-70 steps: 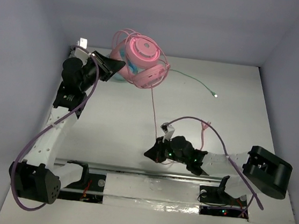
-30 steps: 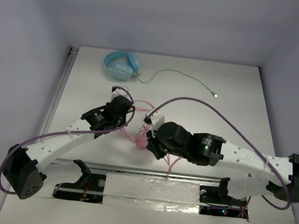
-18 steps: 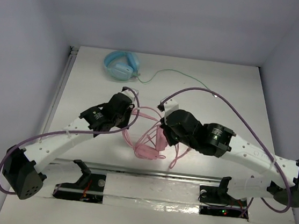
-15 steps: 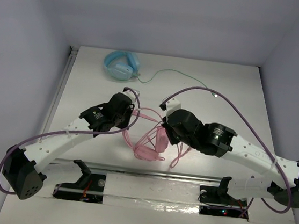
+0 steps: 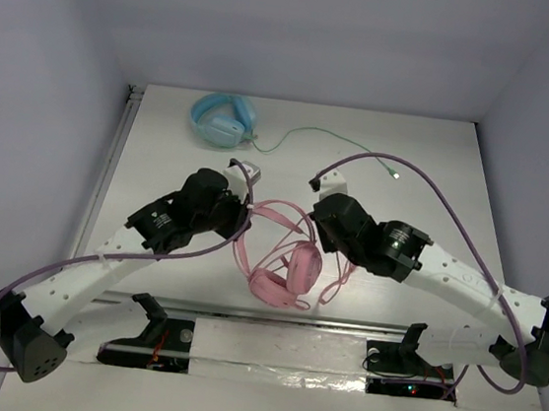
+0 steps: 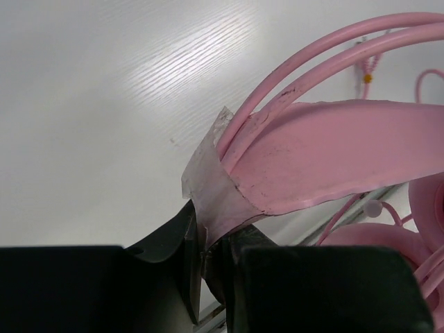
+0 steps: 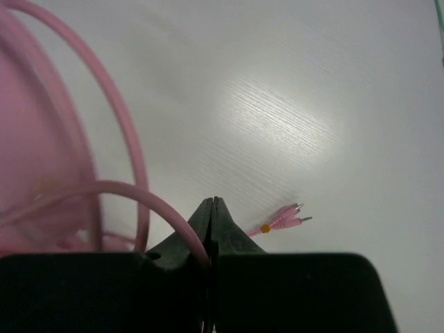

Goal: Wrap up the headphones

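Note:
The pink headphones (image 5: pixel 284 274) are at the near middle, earcups low near the table's front edge, the thin double headband (image 5: pixel 279 211) arching up between my two grippers. My left gripper (image 5: pixel 244 214) is shut on the headband's end, where a translucent tab (image 6: pixel 211 198) meets the wide pink strap (image 6: pixel 333 159). My right gripper (image 5: pixel 316 232) is shut on the thin pink cable (image 7: pixel 149 198). Loose cable loops (image 5: pixel 331 283) hang right of the earcups. The cable's pink plugs (image 7: pixel 288 217) lie on the table beyond my right jaws.
Light blue headphones (image 5: pixel 223 120) lie at the back left, their green cable (image 5: pixel 346 146) trailing right to a plug (image 5: pixel 395 176). A metal rail (image 5: pixel 272 316) runs along the near edge. White walls enclose the table.
The right gripper has moved a little away from the near edge, and the left one toward it. The headband now arches wider between them and the earcups sit slightly further right.

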### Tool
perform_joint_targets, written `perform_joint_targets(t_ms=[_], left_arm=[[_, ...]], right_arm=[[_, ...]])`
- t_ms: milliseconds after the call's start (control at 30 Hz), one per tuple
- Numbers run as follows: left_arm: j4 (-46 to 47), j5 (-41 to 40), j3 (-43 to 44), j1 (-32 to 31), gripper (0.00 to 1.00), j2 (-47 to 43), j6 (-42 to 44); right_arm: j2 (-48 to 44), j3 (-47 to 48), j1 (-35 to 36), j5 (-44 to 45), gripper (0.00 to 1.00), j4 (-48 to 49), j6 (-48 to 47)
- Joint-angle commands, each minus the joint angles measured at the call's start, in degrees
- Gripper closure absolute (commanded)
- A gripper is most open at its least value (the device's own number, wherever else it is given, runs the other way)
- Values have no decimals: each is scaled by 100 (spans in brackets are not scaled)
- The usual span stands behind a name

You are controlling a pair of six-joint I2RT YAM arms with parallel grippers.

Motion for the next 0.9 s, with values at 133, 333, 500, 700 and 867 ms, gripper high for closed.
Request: perform_joint_targets(t_ms=[133,333,500,700,867], left_arm=[[640,1275,356,236,100,-391,-158],[1149,1758,338,1079,100,-549,-641],[1659,2356,303,1529,100,-523,-983],[2406,3261,365,1897,100,-373,-1554],[2793,3623,706,2328,100,-303,-2072]], right_arm=[[-486,-272,-442,-106,95,1304,128],[-1014,-693,-689,-765,89,2227,251],[-1322,-1282,-900,-1406,89,3106,418],[-1094,-2003,-1155,-2232,83,4213,664],[-1058,-2539,-1261,-2706,71,5301,849]])
